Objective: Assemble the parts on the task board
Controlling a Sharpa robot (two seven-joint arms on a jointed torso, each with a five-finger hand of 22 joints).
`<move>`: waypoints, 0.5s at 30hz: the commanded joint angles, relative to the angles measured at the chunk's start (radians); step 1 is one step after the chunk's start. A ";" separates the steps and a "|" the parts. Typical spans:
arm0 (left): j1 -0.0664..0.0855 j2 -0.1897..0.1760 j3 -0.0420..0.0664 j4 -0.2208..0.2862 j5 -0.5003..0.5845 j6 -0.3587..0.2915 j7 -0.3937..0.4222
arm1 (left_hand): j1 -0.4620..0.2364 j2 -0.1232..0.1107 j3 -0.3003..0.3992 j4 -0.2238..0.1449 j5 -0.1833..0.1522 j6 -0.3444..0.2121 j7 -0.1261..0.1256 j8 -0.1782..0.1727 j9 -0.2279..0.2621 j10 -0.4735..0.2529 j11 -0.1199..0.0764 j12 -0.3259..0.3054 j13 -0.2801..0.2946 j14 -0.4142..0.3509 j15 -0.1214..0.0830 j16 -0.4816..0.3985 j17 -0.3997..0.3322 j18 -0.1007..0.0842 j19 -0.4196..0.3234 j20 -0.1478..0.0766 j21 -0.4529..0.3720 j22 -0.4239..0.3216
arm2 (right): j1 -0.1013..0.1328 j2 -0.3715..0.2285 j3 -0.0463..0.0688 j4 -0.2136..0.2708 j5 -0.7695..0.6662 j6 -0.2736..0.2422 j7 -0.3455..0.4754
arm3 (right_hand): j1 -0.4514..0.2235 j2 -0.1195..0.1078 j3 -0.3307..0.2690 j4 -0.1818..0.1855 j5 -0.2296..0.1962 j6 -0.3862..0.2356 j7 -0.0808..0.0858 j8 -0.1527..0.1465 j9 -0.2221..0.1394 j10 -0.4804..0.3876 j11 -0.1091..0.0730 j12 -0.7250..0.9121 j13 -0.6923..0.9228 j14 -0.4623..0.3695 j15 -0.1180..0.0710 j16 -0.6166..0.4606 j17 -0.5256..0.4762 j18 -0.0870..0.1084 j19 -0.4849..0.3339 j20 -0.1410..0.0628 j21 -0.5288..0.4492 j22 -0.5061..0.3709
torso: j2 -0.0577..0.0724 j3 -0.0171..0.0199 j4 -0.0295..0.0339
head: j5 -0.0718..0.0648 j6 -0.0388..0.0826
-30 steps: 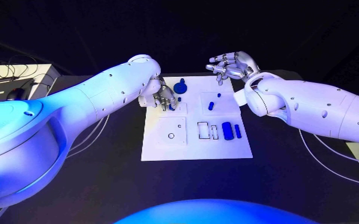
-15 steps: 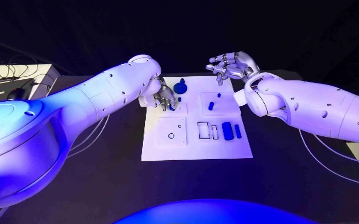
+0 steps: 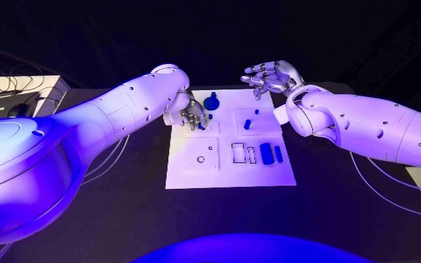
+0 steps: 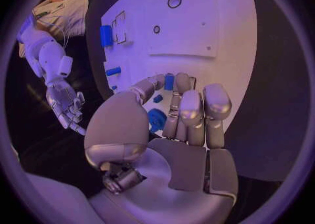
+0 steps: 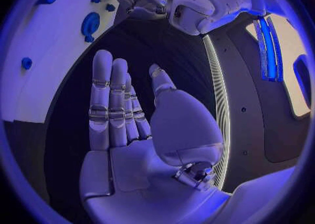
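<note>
Task board (image 3: 230, 165) (blue parts (image 3: 266, 153)) bears no legible writing.

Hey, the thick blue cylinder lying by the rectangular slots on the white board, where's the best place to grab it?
Probably pinch the thick blue cylinder across its middle from straight above. It lies flat, with a thinner blue bar close on one side and slots on the other.

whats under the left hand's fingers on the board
The left hand has its fingers above the task board, with small blue parts beside them. Anything beneath the fingertips is covered.
</note>
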 commanded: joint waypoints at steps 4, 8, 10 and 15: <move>-0.009 0.008 -0.002 -0.001 0.007 0.003 -0.003 | 0.037 0.070 -0.067 -0.006 -0.003 0.077 -0.068 -0.001 -0.001 0.049 -0.054 -0.004 0.004 0.000 -0.006 0.007 0.006 -0.006 0.001 0.002 0.001 0.000 | 0.000 0.000 0.000 0.002 -0.007 0.010 0.007 | -0.005 0.000 0.002 -0.005 0.007 0.000 0.008 -0.005 0.000 0.000 -0.005 -0.003 -0.001 -0.007 -0.003 0.006 0.000 0.012 -0.007 0.000 0.004 0.001 | 0.000 0.0006 0.0003 | -0.001 -0.001; -0.009 0.008 -0.002 -0.001 0.009 0.001 -0.002 | 0.036 0.071 -0.087 -0.004 -0.004 0.080 -0.070 -0.003 -0.004 0.051 -0.054 -0.004 0.006 0.001 -0.006 0.008 0.008 -0.007 0.002 0.001 0.003 0.001 | 0.000 0.000 0.000 0.001 -0.007 0.011 0.007 | -0.005 0.000 0.002 -0.005 0.007 0.000 0.008 -0.005 0.000 0.000 -0.005 -0.003 -0.001 -0.007 -0.003 0.006 0.000 0.012 -0.007 0.000 0.004 0.001 | -0.001 0.0008 0.0002 | -0.001 -0.001; -0.009 0.008 -0.002 0.000 0.010 0.001 -0.002 | 0.036 0.072 -0.093 -0.003 -0.004 0.081 -0.071 -0.003 -0.005 0.052 -0.054 -0.004 0.006 0.001 -0.006 0.008 0.008 -0.008 0.002 0.001 0.003 0.002 | 0.000 0.001 0.000 0.001 -0.007 0.011 0.007 | -0.005 0.000 0.002 -0.005 0.007 0.000 0.008 -0.005 0.000 0.000 -0.005 -0.003 -0.001 -0.007 -0.003 0.006 0.000 0.012 -0.007 0.000 0.004 0.001 | -0.001 0.0004 0.0003 | -0.001 -0.001; -0.009 0.008 -0.002 0.002 0.012 -0.004 -0.001 | 0.032 0.072 -0.126 0.007 -0.004 0.089 -0.076 -0.004 -0.008 0.057 -0.056 -0.005 0.009 0.002 -0.007 0.012 0.012 -0.010 0.005 -0.001 0.009 0.006 | 0.000 0.001 0.000 0.001 -0.007 0.011 0.007 | -0.005 0.000 0.002 -0.005 0.007 0.000 0.008 -0.005 0.000 0.000 -0.005 -0.003 -0.001 -0.007 -0.003 0.006 0.000 0.012 -0.007 0.000 0.004 0.001 | -0.001 0.0003 0.0013 | -0.002 -0.002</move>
